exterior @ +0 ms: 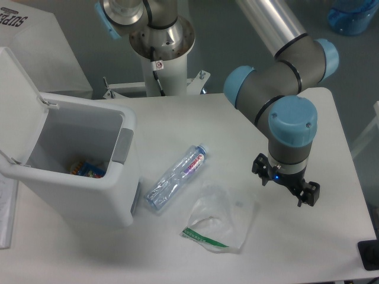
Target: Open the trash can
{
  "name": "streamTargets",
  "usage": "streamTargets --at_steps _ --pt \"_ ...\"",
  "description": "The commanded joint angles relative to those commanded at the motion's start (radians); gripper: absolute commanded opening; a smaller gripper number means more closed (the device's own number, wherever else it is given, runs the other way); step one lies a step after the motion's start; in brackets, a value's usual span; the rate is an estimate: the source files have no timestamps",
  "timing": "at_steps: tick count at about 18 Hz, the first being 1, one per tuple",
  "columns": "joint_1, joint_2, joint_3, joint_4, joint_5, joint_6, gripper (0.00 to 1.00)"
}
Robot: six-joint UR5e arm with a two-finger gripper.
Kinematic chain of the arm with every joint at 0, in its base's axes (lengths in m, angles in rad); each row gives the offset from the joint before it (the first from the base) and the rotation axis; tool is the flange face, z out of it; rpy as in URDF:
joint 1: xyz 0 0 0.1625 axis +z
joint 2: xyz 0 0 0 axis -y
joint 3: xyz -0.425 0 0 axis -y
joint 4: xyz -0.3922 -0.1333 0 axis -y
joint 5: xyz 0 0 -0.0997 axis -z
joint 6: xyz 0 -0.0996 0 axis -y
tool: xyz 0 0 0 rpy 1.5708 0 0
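White tabletop [331,148] fills the view, with the arm's base behind its far edge. Near the right edge the gripper [285,183] hangs low, carrying nothing; its fingers are spread wide. Toward the middle lie a crumpled plastic bag [219,220] and an empty bottle [176,178]. At the left edge stands the trash can [83,189], lid already up, wrappers inside. It looks light, stiff, smooth white plastic; the grey tab [123,145] is probably the place to press.
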Motion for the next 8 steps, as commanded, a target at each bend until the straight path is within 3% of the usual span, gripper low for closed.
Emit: streamTargets --at_steps 8 --pt "0.0 -0.005 0.005 0.0 -0.006 0.002 1.0"
